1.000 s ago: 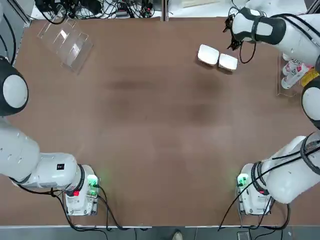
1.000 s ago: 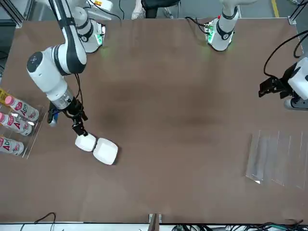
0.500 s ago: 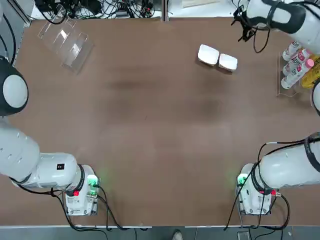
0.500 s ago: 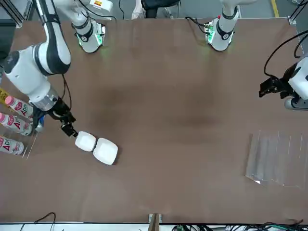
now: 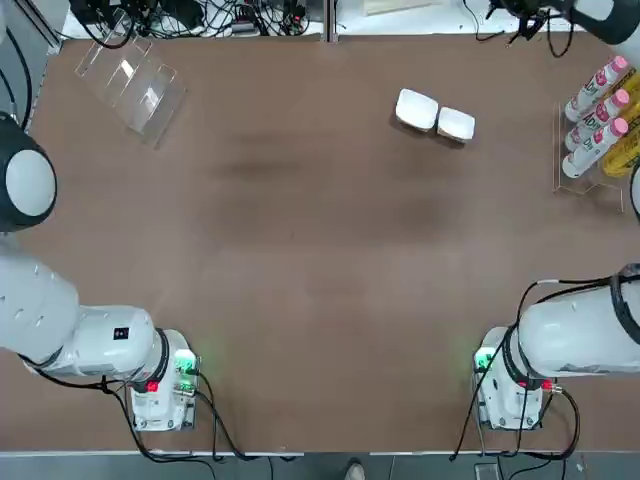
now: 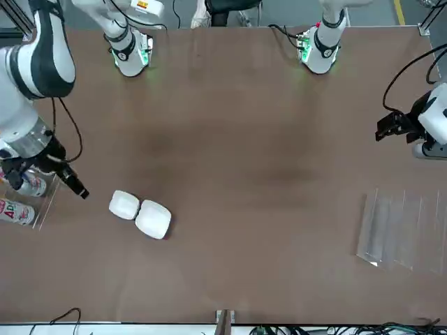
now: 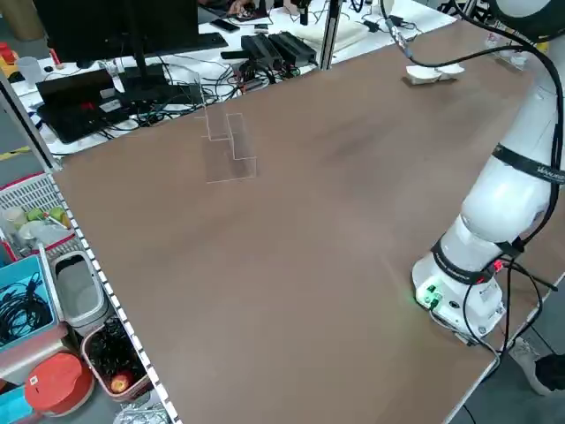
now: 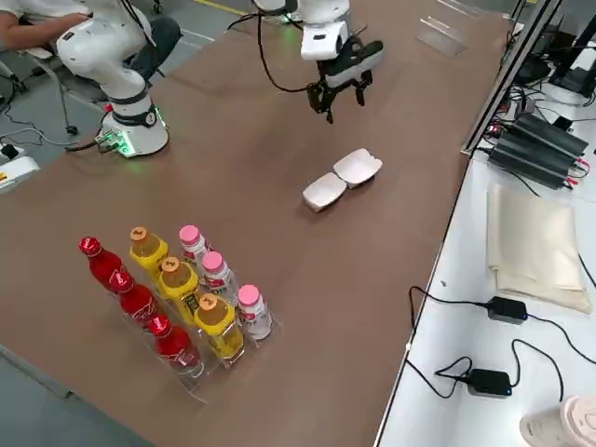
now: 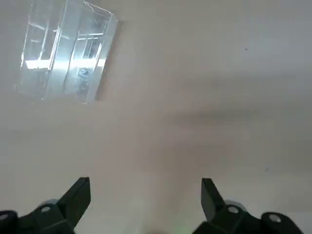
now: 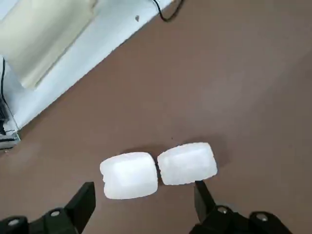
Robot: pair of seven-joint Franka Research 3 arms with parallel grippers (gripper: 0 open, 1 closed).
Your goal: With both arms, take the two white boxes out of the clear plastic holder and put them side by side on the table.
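Two white boxes (image 5: 417, 109) (image 5: 456, 124) lie side by side, touching, on the brown table (image 5: 320, 260) at its far right. In the right wrist view the boxes (image 10: 130, 175) (image 10: 187, 163) sit just beyond my right gripper (image 10: 144, 197), which is open and holds nothing. That right gripper (image 6: 75, 188) hangs raised, apart from the boxes (image 6: 124, 205) (image 6: 153, 218), near the table's far edge (image 5: 520, 12). The clear plastic holder (image 5: 130, 80) stands with nothing in it at the far left. My left gripper (image 6: 394, 125) hovers open near the holder (image 9: 66, 53).
A clear rack of pink-capped, yellow and red bottles (image 8: 177, 289) stands at the right edge (image 5: 595, 110), close to the right arm. Cables and devices lie on the white bench beyond the far edge (image 8: 521, 140). Both arm bases (image 5: 160, 385) (image 5: 505, 385) show green lights.
My right gripper has drawn away from the boxes, rising and swinging toward the far right edge. The boxes stay where they were. The left arm has not moved.
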